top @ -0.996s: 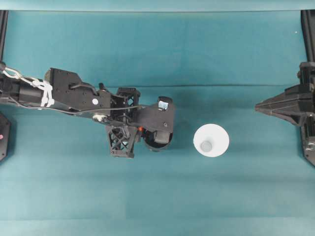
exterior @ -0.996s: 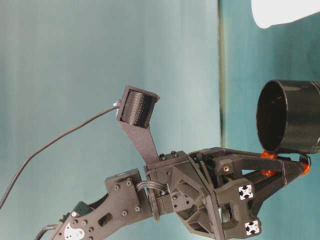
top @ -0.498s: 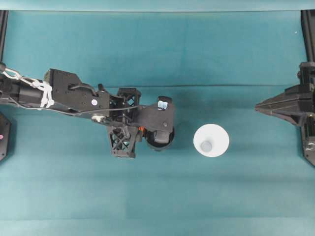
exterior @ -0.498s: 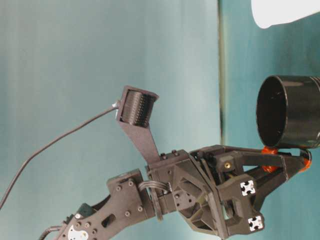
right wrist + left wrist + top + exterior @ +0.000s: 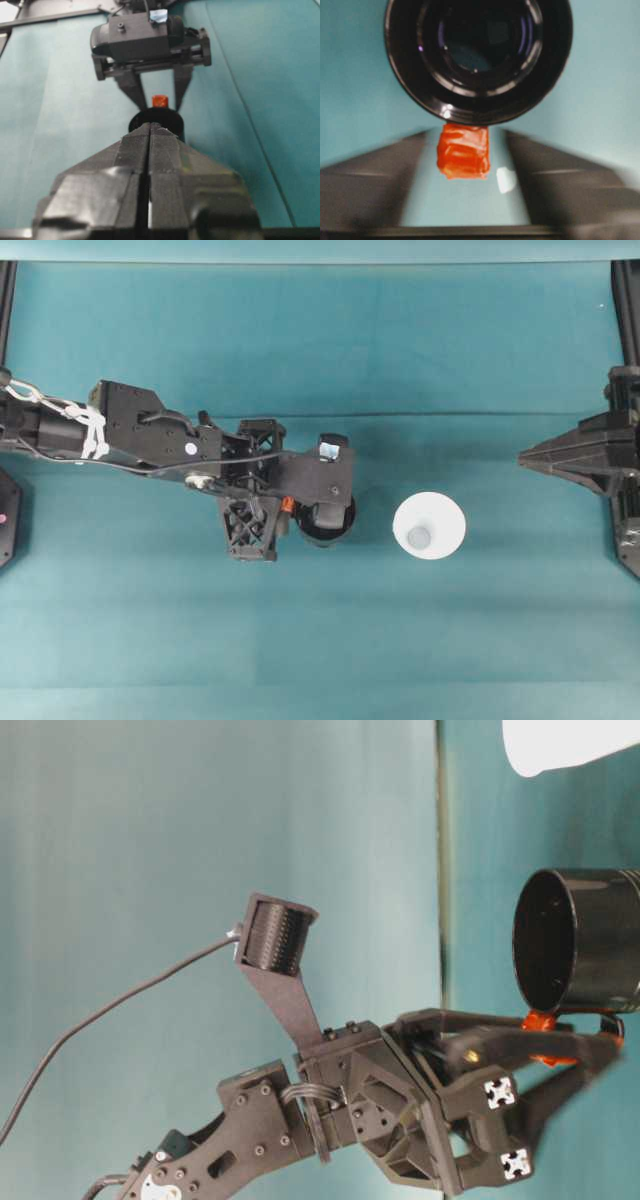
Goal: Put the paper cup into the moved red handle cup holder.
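Beside the paper cup (image 5: pixel 429 526), on its left in the overhead view, stands the red handle cup holder (image 5: pixel 325 523), upright on the teal table (image 5: pixel 320 640) with a clear strip of bare cloth between the two. The cup sits alone with open surface all round it; the nearest thing on its other side is the right gripper (image 5: pixel 530 456), well apart near the table edge.

Left gripper (image 5: pixel 465 200): jaws spread, one finger either side of the holder's red tab (image 5: pixel 463 151). The wrist view shows teal cloth between the tab and each finger, so they stand apart from it and grip nothing. The fingers are motion-blurred there and in the table-level view. The holder's open mouth (image 5: pixel 545 952) faces up, its interior dark and glossy.

Right gripper (image 5: pixel 149 131): fingers pressed together along their full length, nothing between them. In its wrist view it points toward the holder (image 5: pixel 157 120) and the left gripper (image 5: pixel 156 97) behind it.

Surface: one teal cloth, a faint fold line running across it behind the holder in the overhead view. Background wall in the table-level view is the same pale teal.
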`<state>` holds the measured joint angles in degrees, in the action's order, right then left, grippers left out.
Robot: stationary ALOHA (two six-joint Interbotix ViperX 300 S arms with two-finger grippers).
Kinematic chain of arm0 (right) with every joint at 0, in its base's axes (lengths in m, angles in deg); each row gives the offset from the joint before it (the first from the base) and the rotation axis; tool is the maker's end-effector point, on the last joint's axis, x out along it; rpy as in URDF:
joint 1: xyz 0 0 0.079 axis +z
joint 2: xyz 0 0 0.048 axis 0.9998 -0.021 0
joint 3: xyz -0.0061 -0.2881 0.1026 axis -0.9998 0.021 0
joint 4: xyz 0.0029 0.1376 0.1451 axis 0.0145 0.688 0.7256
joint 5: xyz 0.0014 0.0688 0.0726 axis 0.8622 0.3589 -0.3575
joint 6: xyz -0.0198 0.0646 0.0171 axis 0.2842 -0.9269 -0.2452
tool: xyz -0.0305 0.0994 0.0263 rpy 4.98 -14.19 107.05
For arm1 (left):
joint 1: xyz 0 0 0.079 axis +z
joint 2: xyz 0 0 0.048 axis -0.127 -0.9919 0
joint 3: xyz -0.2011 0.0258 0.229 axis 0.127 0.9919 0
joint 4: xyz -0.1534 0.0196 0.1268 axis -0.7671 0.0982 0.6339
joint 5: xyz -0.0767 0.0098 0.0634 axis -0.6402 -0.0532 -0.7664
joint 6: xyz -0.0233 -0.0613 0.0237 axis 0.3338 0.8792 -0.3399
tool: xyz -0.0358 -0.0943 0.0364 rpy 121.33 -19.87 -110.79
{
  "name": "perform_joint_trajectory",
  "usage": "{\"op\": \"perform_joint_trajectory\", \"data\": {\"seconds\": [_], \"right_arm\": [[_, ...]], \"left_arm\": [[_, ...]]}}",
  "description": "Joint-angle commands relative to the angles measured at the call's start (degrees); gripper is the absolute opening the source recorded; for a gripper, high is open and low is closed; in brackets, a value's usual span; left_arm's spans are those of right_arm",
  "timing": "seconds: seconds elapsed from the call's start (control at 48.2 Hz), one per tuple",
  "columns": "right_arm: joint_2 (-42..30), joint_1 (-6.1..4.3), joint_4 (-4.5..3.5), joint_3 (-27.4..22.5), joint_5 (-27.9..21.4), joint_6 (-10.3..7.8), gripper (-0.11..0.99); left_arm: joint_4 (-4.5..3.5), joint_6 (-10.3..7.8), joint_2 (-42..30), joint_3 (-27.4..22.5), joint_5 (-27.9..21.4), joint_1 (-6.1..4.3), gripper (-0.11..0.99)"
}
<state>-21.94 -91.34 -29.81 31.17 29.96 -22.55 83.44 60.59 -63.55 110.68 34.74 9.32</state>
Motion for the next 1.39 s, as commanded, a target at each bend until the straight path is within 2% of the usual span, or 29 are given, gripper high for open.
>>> {"op": "perform_joint_trajectory", "data": {"seconds": [0.0, 0.062, 0.145, 0.228, 0.332, 0.498, 0.685, 0.768, 0.83, 0.892, 0.996, 1.059, 1.1, 1.37], "right_arm": [[-0.4, -0.18, 0.0, -1.3, 0.3, -0.44, -0.11], [-0.4, -0.18, 0.0, -1.2, -0.4, -0.44, -0.11], [-0.4, -0.18, 0.0, -1.2, -2.2, -0.53, -0.11], [-0.4, -0.26, 0.18, -1.4, -4.6, -1.14, -0.11], [-0.4, -0.62, 0.18, -2.0, -7.9, -3.52, -0.11], [-0.4, -2.11, 0.09, -3.9, -15.0, -7.73, -0.1], [-0.4, -2.37, 0.09, -6.9, -17.4, -9.4, -0.05], [-0.9, -2.37, 0.09, -8.6, -19.3, -9.76, 0.04], [-1.8, -2.37, 0.18, -9.7, -20.9, -9.93, 0.15], [-3.1, -2.37, 0.26, -10.7, -23.2, -10.37, 0.31], [-7.0, -2.2, 1.49, -13.4, -26.7, -12.39, 0.61], [-10.3, -2.2, 1.58, -15.6, -28.9, -13.97, 0.79], [-12.4, -2.2, 1.58, -16.9, -29.9, -14.33, 0.88], [-24.9, -2.29, 1.41, -21.4, -32.4, -14.41, 0.87]], "left_arm": [[0.09, -0.53, 0.8, 0.3, 0.9, -0.09, 0.84], [0.09, -0.53, 1.1, 0.6, 1.3, -0.09, 0.94], [0.09, -0.35, 2.0, 1.0, 1.5, -0.09, 0.9], [0.09, -0.35, 3.7, 1.1, 1.4, -0.53, 0.92], [0.09, -0.44, 8.2, 1.9, 1.4, -1.32, 0.92], [0.09, -0.53, 16.5, 5.2, 1.5, -2.29, 0.92], [0.09, -0.35, 25.8, 10.7, 1.5, -3.08, 0.92], [0.09, -0.18, 28.7, 13.1, 1.5, -3.25, 0.92], [0.09, -0.18, 30.7, 14.8, 1.5, -3.34, 0.92], [0.09, -0.18, 32.6, 16.3, 1.5, -3.34, 0.92], [0.09, 0.18, 34.9, 17.3, 1.5, -3.34, 0.92], [0.09, 0.26, 35.9, 17.9, 1.6, -3.34, 0.92], [0.09, 0.26, 36.7, 18.2, 1.5, -3.25, 0.92], [0.09, 0.26, 38.1, 19.3, 1.2, -3.34, 0.92]]}}
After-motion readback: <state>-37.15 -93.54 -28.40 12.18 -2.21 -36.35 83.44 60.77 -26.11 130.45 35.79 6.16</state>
